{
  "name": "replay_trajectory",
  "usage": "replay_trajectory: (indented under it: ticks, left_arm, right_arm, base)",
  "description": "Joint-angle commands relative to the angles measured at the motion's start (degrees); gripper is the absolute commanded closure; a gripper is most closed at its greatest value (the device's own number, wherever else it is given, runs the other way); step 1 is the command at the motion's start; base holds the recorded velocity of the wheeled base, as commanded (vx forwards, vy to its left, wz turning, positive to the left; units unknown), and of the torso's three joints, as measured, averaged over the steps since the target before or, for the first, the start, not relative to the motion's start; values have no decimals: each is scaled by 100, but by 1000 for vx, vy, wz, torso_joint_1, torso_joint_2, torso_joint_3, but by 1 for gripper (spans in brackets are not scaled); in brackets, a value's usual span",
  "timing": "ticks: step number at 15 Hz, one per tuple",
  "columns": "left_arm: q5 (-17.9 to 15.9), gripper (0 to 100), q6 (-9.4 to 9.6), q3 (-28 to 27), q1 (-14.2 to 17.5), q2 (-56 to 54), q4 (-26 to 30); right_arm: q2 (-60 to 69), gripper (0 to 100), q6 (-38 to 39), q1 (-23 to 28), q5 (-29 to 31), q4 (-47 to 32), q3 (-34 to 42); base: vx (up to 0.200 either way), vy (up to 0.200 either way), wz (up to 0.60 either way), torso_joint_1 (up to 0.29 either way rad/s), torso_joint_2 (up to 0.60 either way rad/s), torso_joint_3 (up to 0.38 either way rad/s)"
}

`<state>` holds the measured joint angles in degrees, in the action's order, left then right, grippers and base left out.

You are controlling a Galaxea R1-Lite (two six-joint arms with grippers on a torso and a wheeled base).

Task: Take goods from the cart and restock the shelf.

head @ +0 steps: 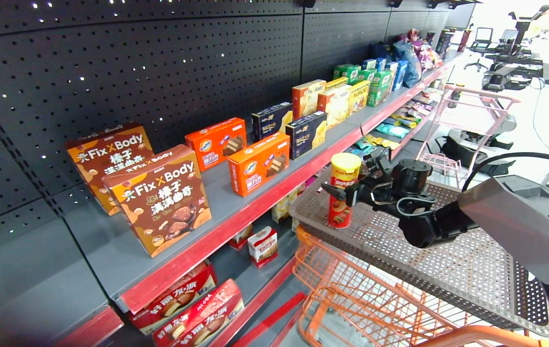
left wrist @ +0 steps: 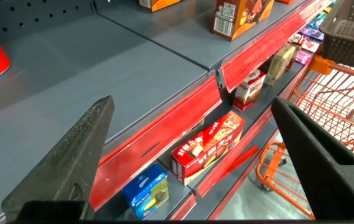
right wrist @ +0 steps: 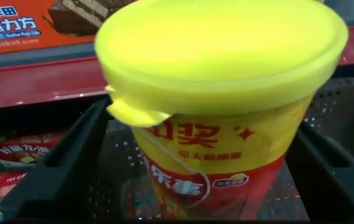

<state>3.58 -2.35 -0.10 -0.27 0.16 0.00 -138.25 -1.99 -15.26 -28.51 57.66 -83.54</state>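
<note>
Canister, yellow lid, red-and-yellow label, upright on cart's perforated tray beside shelf, right jaws apart on either side of it, left jaws wide apart over shelf.

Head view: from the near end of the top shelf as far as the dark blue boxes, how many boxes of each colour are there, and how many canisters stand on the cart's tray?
Brown boxes: 2
Orange boxes: 2
Dark blue boxes: 2
Yellow-lidded canister: 1
Total: 7
</note>
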Motion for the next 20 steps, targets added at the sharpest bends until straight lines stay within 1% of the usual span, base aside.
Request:
replay_trajectory:
  ticks: [1, 4, 5, 9, 11, 14, 17, 18, 20]
  left_arm:
    - [2, 0, -2, 1, 0, 2, 0]
    - [2, 0, -2, 1, 0, 2, 0]
    - [2, 0, -2, 1, 0, 2, 0]
    - [2, 0, -2, 1, 0, 2, 0]
    - [-7, 0, -2, 1, 0, 2, 0]
    - [2, 0, -2, 1, 0, 2, 0]
    - [2, 0, -2, 1, 0, 2, 0]
    - [2, 0, -2, 1, 0, 2, 0]
    - [2, 0, -2, 1, 0, 2, 0]
  right_arm:
    - [-140, 0, -3, 6, -31, -97, -285]
    - [-228, 0, -3, -3, -383, -335, -584]
    - [-228, 100, -3, -12, -392, -370, -619]
    - [-158, 100, -21, 15, -418, -405, -523]
    - [202, 100, -3, 6, -374, -466, -233]
    - [1327, 100, 5, 102, -234, -1117, 347]
    - [2233, 100, 32, 182, 30, -1653, 488]
    - [2804, 100, 41, 252, 48, -1873, 585]
    - [3507, 100, 41, 278, 127, -2066, 866]
  base:
    - [0, 0, 0, 0, 0, 0]
    - [0, 0, 0, 0, 0, 0]
    - [0, 0, 0, 0, 0, 0]
    - [0, 0, 0, 0, 0, 0]
    - [0, 0, 0, 0, 0, 0]
    - [0, 0, 0, 0, 0, 0]
    - [0, 0, 0, 0, 0, 0]
    - [0, 0, 0, 0, 0, 0]
    - [0, 0, 0, 0, 0, 0]
